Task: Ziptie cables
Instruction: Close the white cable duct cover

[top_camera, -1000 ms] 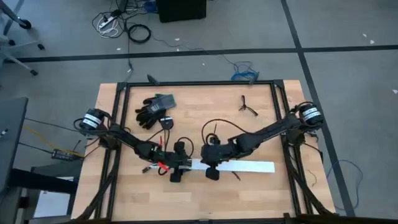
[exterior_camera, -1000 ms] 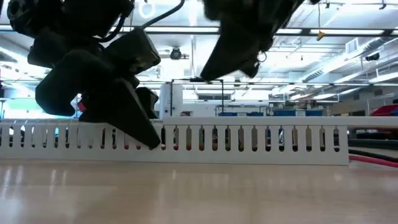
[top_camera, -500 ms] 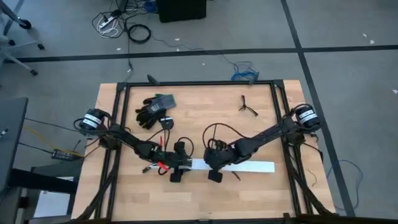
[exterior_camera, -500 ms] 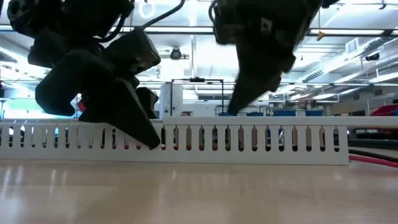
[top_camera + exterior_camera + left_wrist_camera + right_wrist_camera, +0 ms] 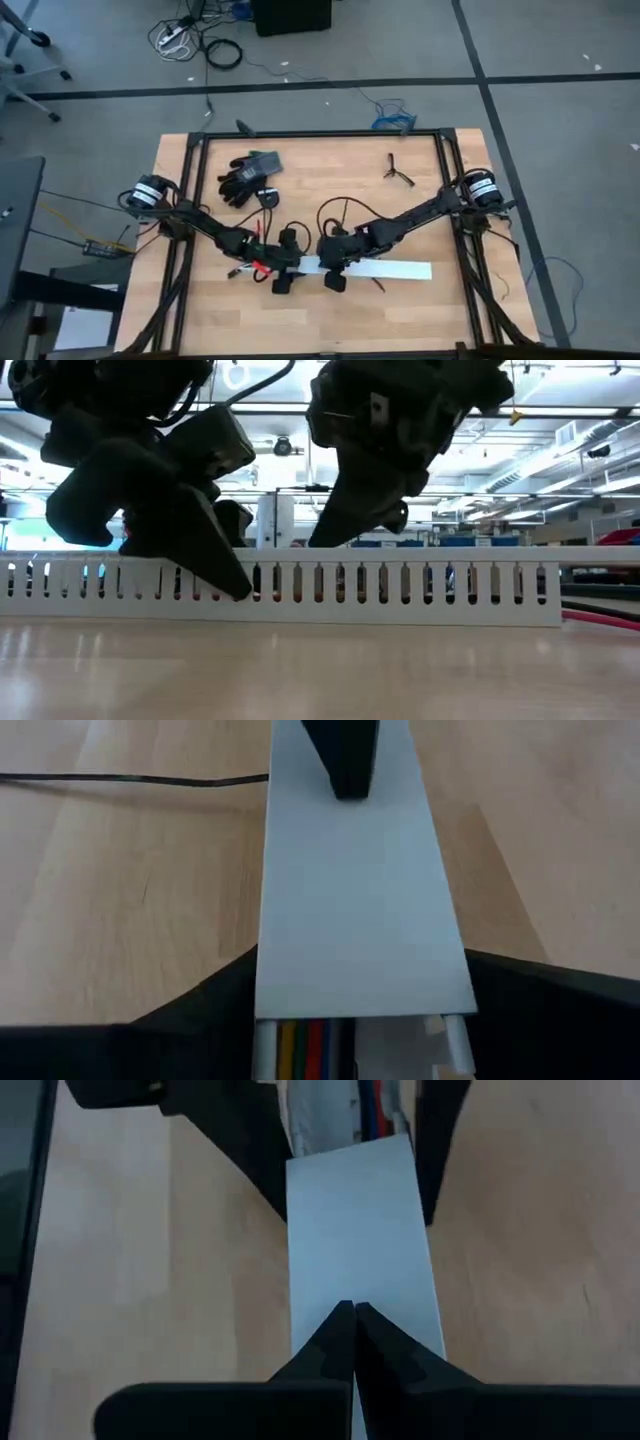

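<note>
— Wooden table (image 5: 330, 310), white slotted channel (image 5: 385, 268) lying across the middle. Cables (image 5: 310, 1045)?
— Inside the channel's end, between the left gripper (image 5: 283, 272) fingers, spread wide around the channel.
— Right gripper (image 5: 352, 1323)?
— Fingertips pressed together, holding nothing, resting on the channel cover.

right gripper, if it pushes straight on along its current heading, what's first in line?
Probably the left gripper. The right gripper, fingers shut, rests over the white channel cover pointing along it; the left gripper's fingers straddle the cover's far end. Height difference is unclear.
</note>
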Robot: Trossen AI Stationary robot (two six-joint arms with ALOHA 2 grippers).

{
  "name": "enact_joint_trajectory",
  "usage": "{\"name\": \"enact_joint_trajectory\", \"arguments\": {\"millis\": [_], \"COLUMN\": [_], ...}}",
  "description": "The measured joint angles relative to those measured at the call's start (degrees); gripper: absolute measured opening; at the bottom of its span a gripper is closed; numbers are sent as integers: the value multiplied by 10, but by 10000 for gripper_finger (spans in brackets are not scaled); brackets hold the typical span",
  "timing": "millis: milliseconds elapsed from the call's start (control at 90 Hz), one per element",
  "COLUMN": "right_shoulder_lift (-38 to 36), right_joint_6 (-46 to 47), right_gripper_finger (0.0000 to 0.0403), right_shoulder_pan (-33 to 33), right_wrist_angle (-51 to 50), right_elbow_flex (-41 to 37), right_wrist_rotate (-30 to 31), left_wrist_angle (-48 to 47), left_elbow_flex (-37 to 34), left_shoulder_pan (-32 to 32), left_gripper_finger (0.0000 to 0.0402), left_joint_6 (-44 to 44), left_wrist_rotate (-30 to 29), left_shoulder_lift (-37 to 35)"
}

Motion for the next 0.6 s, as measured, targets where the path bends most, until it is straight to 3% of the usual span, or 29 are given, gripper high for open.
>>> {"name": "enact_joint_trajectory", "arguments": {"millis": [211,600], "right_shoulder_lift": [3,3], "right_joint_6": [-8,-17], "right_gripper_finger": [0,0], "right_shoulder_pan": [-1,4], "right_wrist_angle": [4,1], "right_elbow_flex": [0,-1], "right_wrist_rotate": [-5,-7], "left_wrist_angle": [-7,-134], "left_elbow_flex": [1,5], "left_shoulder_pan": [-11,-15], "left_gripper_finger": [273,319], "left_joint_6": [60,18], "left_wrist_rotate": [4,26], "left_shoulder_lift": [-3,-85]}}
